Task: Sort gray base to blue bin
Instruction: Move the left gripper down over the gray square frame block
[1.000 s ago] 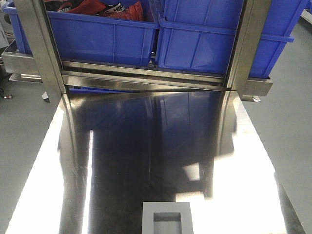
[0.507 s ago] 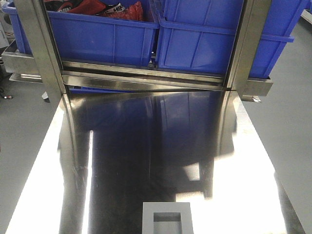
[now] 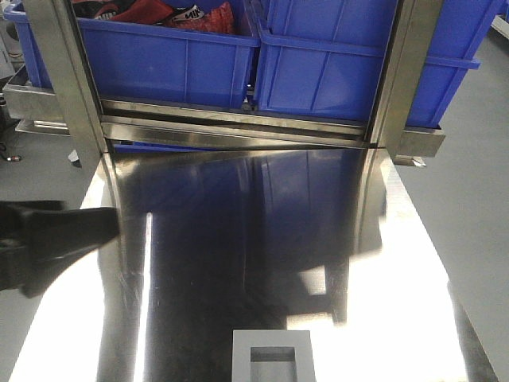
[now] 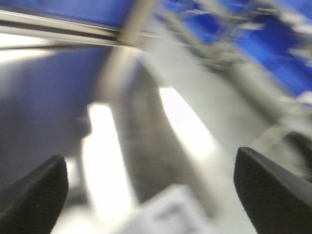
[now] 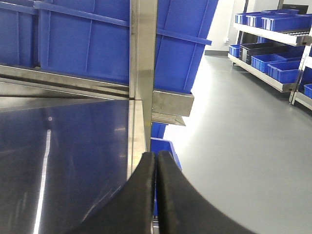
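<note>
The gray base [image 3: 273, 362] lies on the steel table [image 3: 238, 231] at its near edge, recess facing up. Two blue bins stand on the rack behind the table, the left bin [image 3: 171, 60] holding red and black items, the right bin [image 3: 334, 72] beside it. My left gripper [image 3: 95, 227] reaches in from the left edge, well left of and beyond the base. Its wrist view is blurred: the gripper [image 4: 148, 165] is open wide, with the gray base [image 4: 168, 212] low between the fingers. My right gripper [image 5: 156, 156] is shut on nothing at the table's right edge.
Two steel uprights [image 3: 60, 72] [image 3: 406, 72] stand in front of the bins at the table's far corners. Another blue bin [image 5: 165, 146] sits on the floor below the table's right edge. Shelves with more bins [image 5: 273, 29] stand far off to the right.
The left gripper has come into the front view from the left edge; it was out of sight before. The gray base and bins have not moved.
</note>
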